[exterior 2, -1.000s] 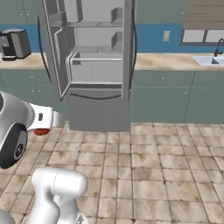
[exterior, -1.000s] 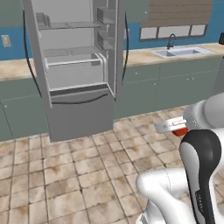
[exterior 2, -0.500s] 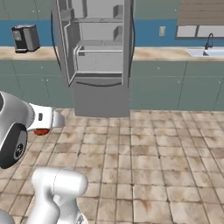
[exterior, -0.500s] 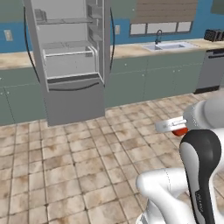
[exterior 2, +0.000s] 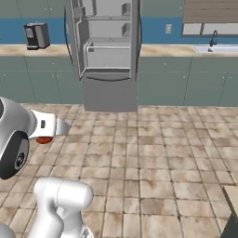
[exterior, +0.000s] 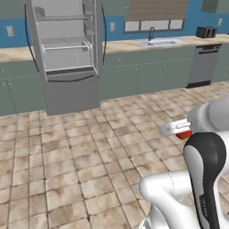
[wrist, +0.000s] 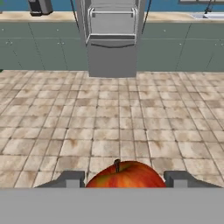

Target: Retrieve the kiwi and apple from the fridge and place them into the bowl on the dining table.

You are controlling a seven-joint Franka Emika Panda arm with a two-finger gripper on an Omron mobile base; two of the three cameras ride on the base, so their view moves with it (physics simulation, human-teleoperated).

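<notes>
The red-orange apple [wrist: 126, 175] sits between my two fingers [wrist: 70, 178], and my gripper [wrist: 124, 180] is shut on it, held over the tiled floor. From the base views the apple [exterior: 184, 133] [exterior 2: 44, 139] peeks out under the white hand, close to the arm. The grey fridge [exterior: 67, 58] [exterior 2: 109, 51] [wrist: 113, 35] stands a few metres ahead with its upper doors open and grey shelves showing. The kiwi and the bowl are out of view. A beige corner [exterior 2: 231, 194] shows at the lower right of the right base view; I cannot tell whether it is the dining table.
Teal cabinets with a beige counter [exterior: 134, 44] run along the far wall. It carries a sink [exterior: 156, 42], a toaster [exterior: 205, 32] and a coffee machine [exterior 2: 36, 36]. A dishwasher [exterior: 203, 65] stands at the right. Open tiled floor [exterior: 89, 147] lies between me and the fridge.
The whole picture has shifted: the base has drawn straight back, so the fridge looks smaller. The gripper keeps the same hold on the apple.
</notes>
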